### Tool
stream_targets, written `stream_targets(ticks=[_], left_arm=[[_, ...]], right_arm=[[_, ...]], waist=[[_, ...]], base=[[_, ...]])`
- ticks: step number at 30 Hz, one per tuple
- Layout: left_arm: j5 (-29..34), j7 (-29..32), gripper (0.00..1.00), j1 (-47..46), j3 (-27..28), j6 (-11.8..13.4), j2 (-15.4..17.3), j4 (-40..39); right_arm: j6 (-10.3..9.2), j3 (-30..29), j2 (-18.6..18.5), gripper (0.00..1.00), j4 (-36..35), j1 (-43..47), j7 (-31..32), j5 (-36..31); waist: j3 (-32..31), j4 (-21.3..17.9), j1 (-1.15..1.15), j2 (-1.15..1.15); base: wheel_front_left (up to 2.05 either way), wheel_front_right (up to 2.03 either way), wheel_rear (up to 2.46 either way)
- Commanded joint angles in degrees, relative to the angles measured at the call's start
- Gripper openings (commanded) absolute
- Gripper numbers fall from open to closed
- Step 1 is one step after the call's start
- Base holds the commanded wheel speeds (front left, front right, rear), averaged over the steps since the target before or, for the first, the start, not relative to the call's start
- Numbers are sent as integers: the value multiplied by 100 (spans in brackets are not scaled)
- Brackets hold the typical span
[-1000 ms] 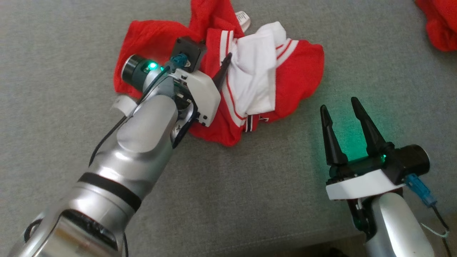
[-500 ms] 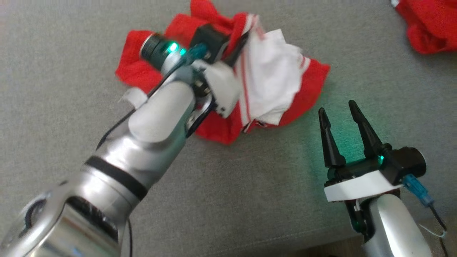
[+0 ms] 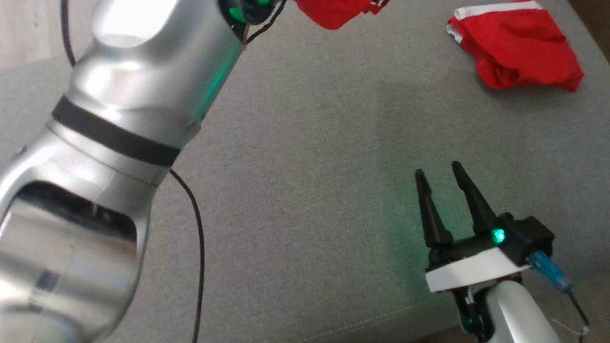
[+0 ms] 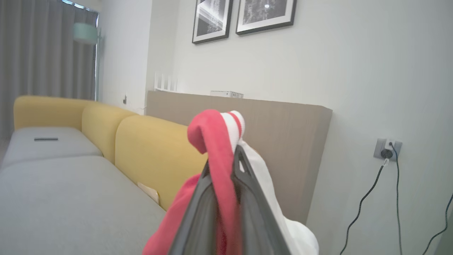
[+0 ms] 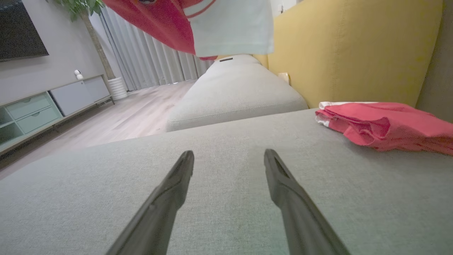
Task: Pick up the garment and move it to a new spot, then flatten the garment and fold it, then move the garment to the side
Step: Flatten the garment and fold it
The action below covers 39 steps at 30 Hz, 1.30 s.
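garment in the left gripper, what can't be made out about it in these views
Head view: the garment is cut off by the top edge; a red corner hangs in frame.
Left wrist view: cloth drapes over the left gripper; the bottom edge cuts off the hanging part.
Right wrist view: the top edge cuts its upper part, so its full shape and kind cannot be told.

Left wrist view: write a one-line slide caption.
Left gripper shut on a red-and-white garment, held above the grey sofa seat.

Grey sofa seat [image 3: 310, 166], yellow backrest [image 4: 152, 152], wall socket [image 4: 387, 149], curtains [image 5: 155, 67]
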Motion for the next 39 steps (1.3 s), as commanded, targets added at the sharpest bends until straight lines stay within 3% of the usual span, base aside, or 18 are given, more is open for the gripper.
stream_targets(ticks=[1, 9, 15, 16, 17, 18, 22, 25, 31, 39], left_arm=[[-272, -47, 0, 156, 235, 22, 131, -4], [-732, -714, 0, 2839, 219, -270, 154, 323], [163, -771, 0, 4403, 617, -162, 267, 181], [365, -772, 28, 4613, 764, -64, 294, 26], [608, -772, 43, 4804, 879, 55, 343, -151], [867, -772, 100, 4988, 942, 161, 407, -333], [1851, -773, 100, 5476, 919, 619, 761, -1125], [2543, -757, 100, 5413, 564, 735, 1038, -1632], [3115, 15, 100, 4499, -106, 286, 1014, -1915], [3105, 1167, 100, 3492, -495, -347, 614, -882]], right_arm=[[-5, 38, -1, 100, -170, 6, -61, -2], [-5, -236, -1, 100, -261, 176, -61, -276], [-5, -351, -1, 100, -294, 177, -61, -444], [-5, -373, -1, 100, -304, 183, -61, -457], [-5, -387, -1, 100, -312, 191, -61, -467], [-5, -382, -1, 100, -314, 201, -61, -477], [-5, -383, -1, 100, -337, 246, -61, -461], [-5, -345, -1, 100, -330, 242, -61, -443], [-5, -214, -1, 100, -297, 75, -61, -425], [-5, -206, -1, 100, -284, -59, -61, -458]], waist=[[-144, 61, 0, 0], [-102, 581, 0, 0], [-10, 840, 0, 0], [-2, 871, 0, 0], [6, 900, 0, 0], [10, 914, 0, 0], [74, 958, 0, 0], [153, 963, 0, 0], [354, 817, 0, 0], [596, 548, 0, 0]], base=[[0, 0, 0], [0, 0, 0], [0, 0, 0], [0, 0, 0], [0, 0, 0], [0, 0, 0], [0, 0, 0], [0, 0, 0], [0, 0, 0], [0, 0, 0]])
